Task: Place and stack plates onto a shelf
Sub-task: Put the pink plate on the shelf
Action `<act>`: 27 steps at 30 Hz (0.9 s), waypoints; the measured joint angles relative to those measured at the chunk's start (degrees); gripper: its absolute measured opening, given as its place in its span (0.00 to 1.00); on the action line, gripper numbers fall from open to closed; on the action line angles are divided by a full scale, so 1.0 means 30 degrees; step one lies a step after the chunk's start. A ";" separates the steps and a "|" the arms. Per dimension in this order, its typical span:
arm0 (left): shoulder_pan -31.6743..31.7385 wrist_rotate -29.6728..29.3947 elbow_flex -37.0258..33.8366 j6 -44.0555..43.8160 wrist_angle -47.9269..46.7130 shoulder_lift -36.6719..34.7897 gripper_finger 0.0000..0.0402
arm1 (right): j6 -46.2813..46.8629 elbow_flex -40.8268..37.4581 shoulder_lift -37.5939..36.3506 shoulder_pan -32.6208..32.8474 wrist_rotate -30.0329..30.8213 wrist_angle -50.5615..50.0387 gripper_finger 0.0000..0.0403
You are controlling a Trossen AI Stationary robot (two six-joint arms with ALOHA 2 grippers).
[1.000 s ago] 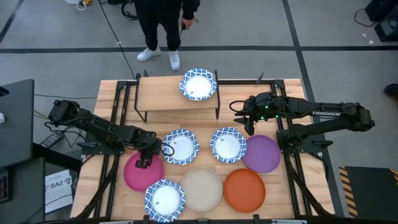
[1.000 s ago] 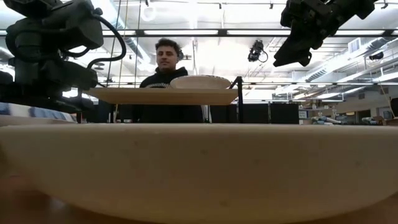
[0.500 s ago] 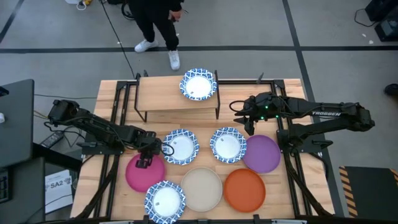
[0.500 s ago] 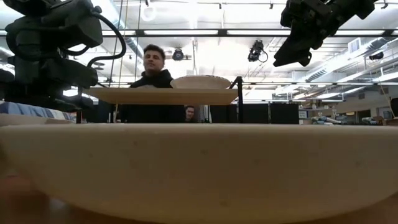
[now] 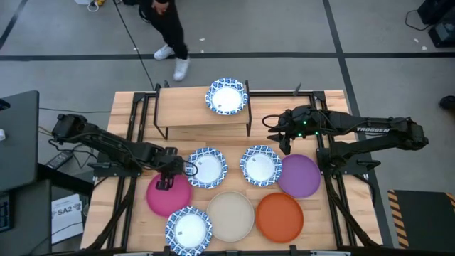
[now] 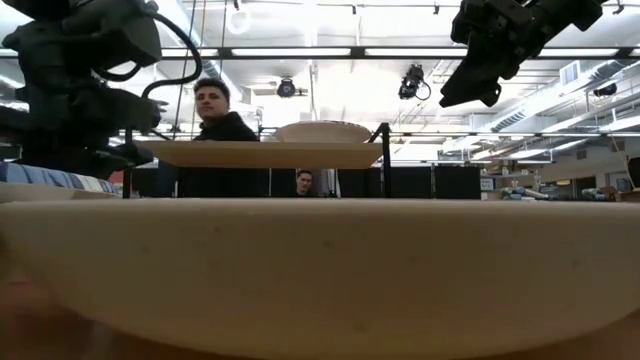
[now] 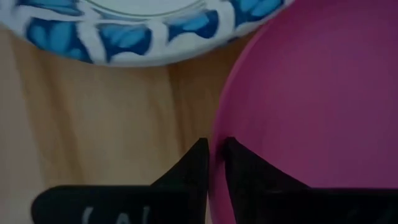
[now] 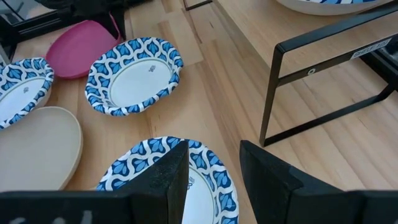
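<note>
My left gripper stands at the left of the table, shut on the pink plate. Three blue-rimmed plates lie flat on the table, as do the purple, beige and orange plates. A fourth blue-rimmed plate rests on the right end of the shelf. My right gripper hangs open in the air, above and beyond the right blue-rimmed plate, touching nothing. My left gripper pinches the pink plate's rim between its two fingers, on the plate's far side next to the middle blue-rimmed plate. One finger lies over the plate's inside, the other outside it over the wood. The fingers point steeply down.
The shelf's black legs stand just beyond the right gripper. The shelf's left half is bare wood. The beige plate fills the foreground of the low view. A person walks on the floor beyond the table's far edge.
The pink plate has shifted a little toward the table's right with my left gripper on its rim. My right arm has kept still. The person beyond the table has walked toward the left.
</note>
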 joint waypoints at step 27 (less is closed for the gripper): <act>0.0022 -0.6621 0.1389 -0.2546 -0.2363 -0.0602 0.12 | 0.0000 0.0000 0.0000 0.0005 -0.0005 0.0124 0.37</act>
